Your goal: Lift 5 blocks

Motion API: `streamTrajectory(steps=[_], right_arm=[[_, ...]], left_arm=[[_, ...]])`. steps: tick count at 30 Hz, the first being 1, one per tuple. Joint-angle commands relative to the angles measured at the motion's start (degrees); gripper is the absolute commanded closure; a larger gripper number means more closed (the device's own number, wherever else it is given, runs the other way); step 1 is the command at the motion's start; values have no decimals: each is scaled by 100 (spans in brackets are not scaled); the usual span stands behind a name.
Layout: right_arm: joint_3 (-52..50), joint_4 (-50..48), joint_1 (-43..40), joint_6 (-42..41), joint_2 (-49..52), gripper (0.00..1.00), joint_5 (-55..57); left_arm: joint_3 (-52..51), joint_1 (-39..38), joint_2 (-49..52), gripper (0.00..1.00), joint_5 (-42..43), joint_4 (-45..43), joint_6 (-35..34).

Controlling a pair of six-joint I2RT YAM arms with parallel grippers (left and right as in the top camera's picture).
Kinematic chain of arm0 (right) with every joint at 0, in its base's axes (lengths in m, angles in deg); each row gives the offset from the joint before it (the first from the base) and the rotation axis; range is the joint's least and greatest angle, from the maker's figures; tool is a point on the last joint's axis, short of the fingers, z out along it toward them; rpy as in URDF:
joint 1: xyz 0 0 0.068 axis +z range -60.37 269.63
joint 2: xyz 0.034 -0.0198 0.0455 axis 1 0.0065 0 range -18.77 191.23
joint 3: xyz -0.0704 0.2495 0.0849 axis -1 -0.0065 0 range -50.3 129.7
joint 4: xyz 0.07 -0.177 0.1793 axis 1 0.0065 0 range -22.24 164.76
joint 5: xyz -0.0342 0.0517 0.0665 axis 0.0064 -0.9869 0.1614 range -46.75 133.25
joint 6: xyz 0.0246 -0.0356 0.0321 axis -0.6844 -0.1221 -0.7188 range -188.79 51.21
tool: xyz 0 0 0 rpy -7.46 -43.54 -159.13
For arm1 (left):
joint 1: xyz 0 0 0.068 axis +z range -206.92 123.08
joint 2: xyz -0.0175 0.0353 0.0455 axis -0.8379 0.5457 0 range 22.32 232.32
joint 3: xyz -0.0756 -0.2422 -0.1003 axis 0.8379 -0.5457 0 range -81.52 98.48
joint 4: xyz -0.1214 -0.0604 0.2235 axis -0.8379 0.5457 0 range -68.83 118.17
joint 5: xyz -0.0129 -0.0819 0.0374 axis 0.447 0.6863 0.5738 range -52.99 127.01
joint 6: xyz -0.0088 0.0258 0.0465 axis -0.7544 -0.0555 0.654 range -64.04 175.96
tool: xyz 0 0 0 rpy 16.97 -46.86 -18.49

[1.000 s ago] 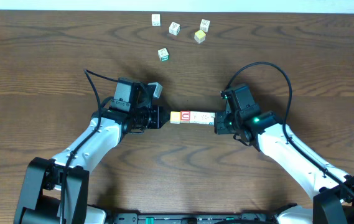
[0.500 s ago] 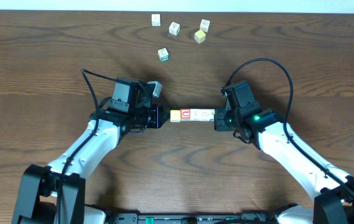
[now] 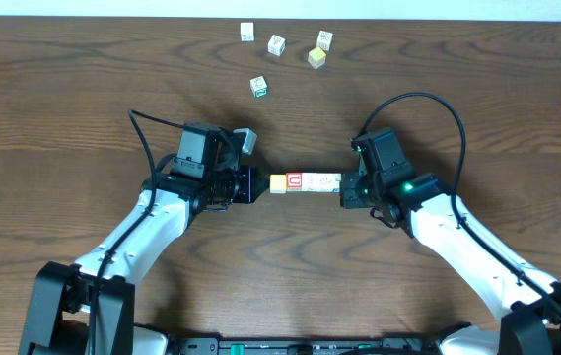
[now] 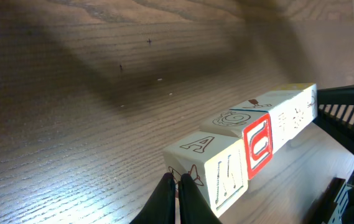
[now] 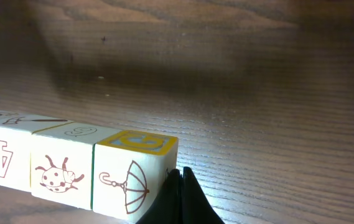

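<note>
The five blocks point(image 3: 305, 182) sit end to end in one straight row right in the middle of the table point(image 3: 83, 108), running 9 to 3 o'clock in the overhead view. The yellow-orange block point(image 3: 277, 184) is at the 9 o'clock end and the red-bordered block point(image 3: 295, 181) is right next to it. The three whitish ones fill out the rest toward 3 o'clock.

The row is pinched lengthwise between the two arms. The left gripper point(image 3: 253, 185) butts up against the yellow-orange end and the right gripper point(image 3: 343, 188) against the whitish end. Both have their fingers pressed together into a single point, so nothing is between the fingers themselves. It's just the tips pushing on the end faces. In the left wrist view the closed tips touch the low edge of the nearest block, with the row stretching off toward 2 o'clock. In the right wrist view the tips meet the bottom corner of the block with the umbrella drawing, and a ladybug block sits next to that one at 9 o'clock.

Honestly can't tell from these shots whether the row is clear of the wood or resting on it.

Well apart, up toward 12 o'clock, there's a green-bordered cube point(image 3: 258, 87). Further out there's a paler yellow cube point(image 3: 316, 57) and three white cubes point(image 3: 276, 44).
</note>
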Motion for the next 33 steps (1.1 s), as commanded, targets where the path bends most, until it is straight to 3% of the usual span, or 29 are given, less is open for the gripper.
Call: streamTrajectory(steps=[1, 33], right_arm=[[376, -216, 570, 101, -267, 99, -2253], [470, -120, 570, 98, -411, 99, -2194]], left_arm=[[363, -389, -107, 93, 1410, -157, -17], [678, -407, -111, 93, 1410, 81, -57]])
